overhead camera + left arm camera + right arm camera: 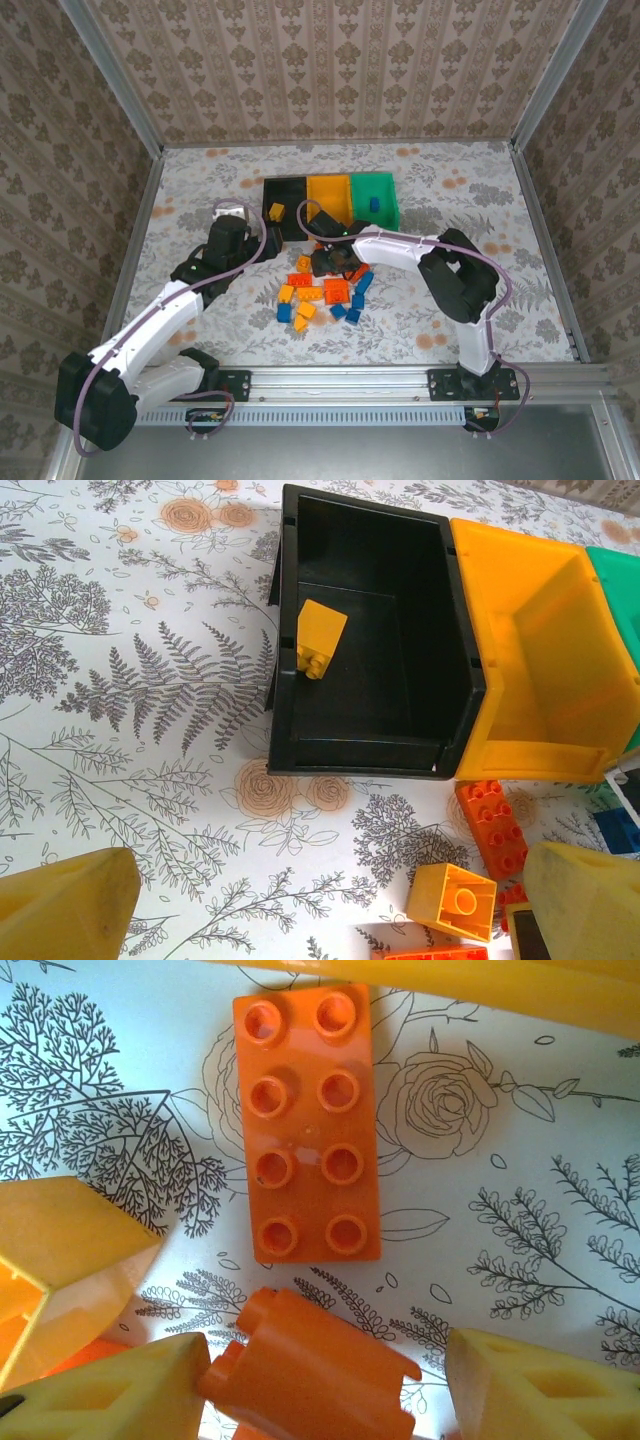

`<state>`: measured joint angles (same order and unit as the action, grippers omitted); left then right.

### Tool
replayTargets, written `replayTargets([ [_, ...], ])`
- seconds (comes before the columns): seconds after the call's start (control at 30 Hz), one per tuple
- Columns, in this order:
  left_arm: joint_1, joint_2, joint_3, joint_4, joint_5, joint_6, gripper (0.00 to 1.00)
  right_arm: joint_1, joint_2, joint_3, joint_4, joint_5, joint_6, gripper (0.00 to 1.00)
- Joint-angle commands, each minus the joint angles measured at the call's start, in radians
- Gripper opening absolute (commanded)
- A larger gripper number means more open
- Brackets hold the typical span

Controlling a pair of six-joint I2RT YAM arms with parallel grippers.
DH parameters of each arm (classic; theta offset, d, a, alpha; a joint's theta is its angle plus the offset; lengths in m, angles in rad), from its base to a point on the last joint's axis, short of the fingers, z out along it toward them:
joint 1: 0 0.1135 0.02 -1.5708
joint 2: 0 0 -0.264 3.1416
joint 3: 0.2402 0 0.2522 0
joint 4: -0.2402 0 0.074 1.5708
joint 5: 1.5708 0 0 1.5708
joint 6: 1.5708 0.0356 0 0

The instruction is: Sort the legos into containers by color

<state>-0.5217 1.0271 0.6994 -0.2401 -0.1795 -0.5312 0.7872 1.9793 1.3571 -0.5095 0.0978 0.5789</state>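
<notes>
The worktop [480, 200] is lit brightly and evenly from above, and only a soft, short shadow is cast beneath the left arm [165, 315] in the top view. That view is slightly soft, so the loose bricks [325, 290] are resolved coarsely. Little detail is kept inside the black bin [380, 660], whose walls are rendered almost uniformly dark. The fingertips [65, 905] of the left pincer [330, 900] are seen out of focus. In the right wrist view the long orange brick [310, 1130] is rendered sharply, with small glints on its studs, while the fingertips [540, 1390] of the right pincer [325, 1385] are softened.
</notes>
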Motion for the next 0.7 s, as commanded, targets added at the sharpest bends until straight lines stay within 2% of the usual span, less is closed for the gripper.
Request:
replayTargets([
  [0.0,0.006,-0.01,-0.014,-0.004,0.006,-0.018,1.0,0.01,0.034,0.02,-0.048,-0.005,0.009,0.65],
  [0.33,0.014,-0.01,-0.02,-0.003,0.008,-0.019,1.0,0.016,0.035,-0.007,-0.037,-0.04,0.01,0.62],
  [0.67,0.016,-0.002,-0.015,0.006,0.018,-0.019,1.0,0.016,0.014,-0.01,-0.031,-0.025,0.001,0.49],
])
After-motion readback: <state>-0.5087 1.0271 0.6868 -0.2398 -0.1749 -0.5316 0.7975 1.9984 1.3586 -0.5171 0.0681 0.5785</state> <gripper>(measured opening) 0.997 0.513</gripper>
